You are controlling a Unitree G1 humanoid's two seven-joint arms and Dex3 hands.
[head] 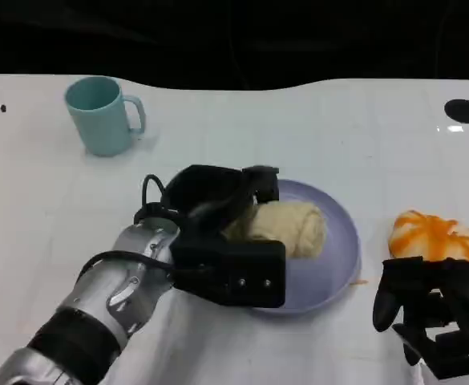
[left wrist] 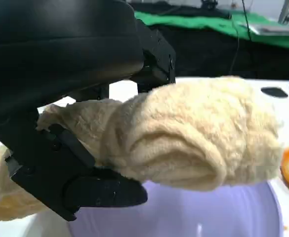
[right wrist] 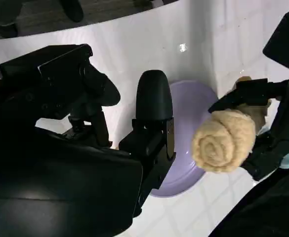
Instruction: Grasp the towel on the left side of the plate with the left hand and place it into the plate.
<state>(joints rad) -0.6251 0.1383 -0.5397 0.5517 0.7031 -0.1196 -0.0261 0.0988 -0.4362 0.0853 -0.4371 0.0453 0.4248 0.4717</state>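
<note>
Far left on the white table (head: 314,112) stands a teal mug (head: 99,115), upright, handle to its right, well apart from the work and no part of the task; next, the left hand (head: 218,210) reaches in over the near-left rim of the plate (head: 338,249) with its fingers opening around the towel (head: 286,227); the left wrist view shows the towel still between them, black fingers (left wrist: 85,182) under the cream roll and the shell above it; the towel is a rolled cream cloth, held over the lavender plate, and whether its underside already touches the plate surface cannot be told, though the right wrist view shows the roll (right wrist: 224,140) apparently just above the plate rim (right wrist: 184,177); judgement: the carry is done or nearly so, and the step in hand is the placing; the next move calls for a short lowering until the roll rests inside the rim, then a full parting of the fingers and a withdrawal up and back to the left without dragging the cloth out; risk noted: the lower fingers sit beneath the roll and may catch its loose end on release; further right, an orange-and-white object (head: 434,237) lies just beside the plate; at the far right the right hand (head: 434,313) hovers above the table near it, holding nothing, fingers somewhat curled, apart from the plate.
</note>
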